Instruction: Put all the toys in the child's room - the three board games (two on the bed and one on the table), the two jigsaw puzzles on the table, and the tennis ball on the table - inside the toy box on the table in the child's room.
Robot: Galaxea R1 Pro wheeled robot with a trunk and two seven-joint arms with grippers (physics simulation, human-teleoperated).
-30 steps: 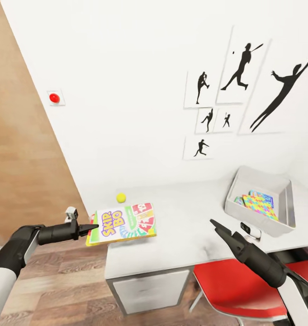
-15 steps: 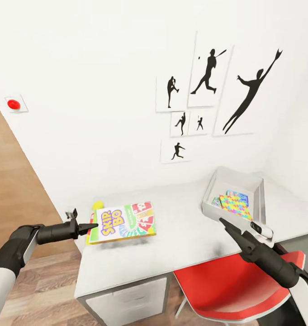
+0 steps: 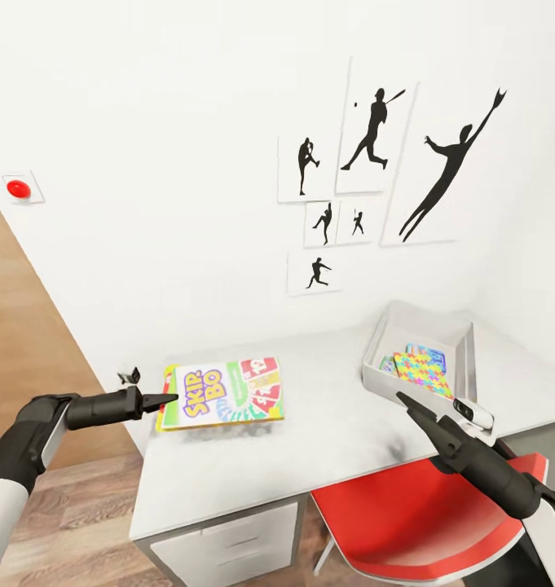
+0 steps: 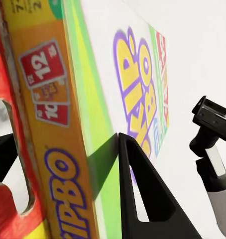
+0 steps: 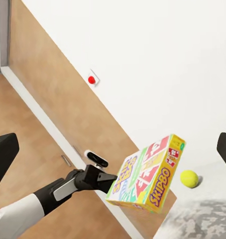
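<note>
My left gripper (image 3: 165,399) is clamped on the Skip-Bo board game (image 3: 224,394), lower left; next I carry it right to the toy box (image 3: 416,341). My right gripper (image 3: 404,403) is empty, fingers apart.

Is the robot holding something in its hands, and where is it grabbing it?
Yes. The left hand pinches the Skip-Bo game box by its edge, holding it flat above the table. The right hand is open and holds nothing.

head: high, looking forward and down over the table (image 3: 334,424), wall pictures (image 3: 375,163) at 1 o'clock | left wrist: very near, along its fingers at the Skip-Bo box (image 4: 93,114) | right wrist: farther back, facing the box (image 5: 148,179) and the left gripper (image 5: 110,180) | shared by all: Skip-Bo box
</note>
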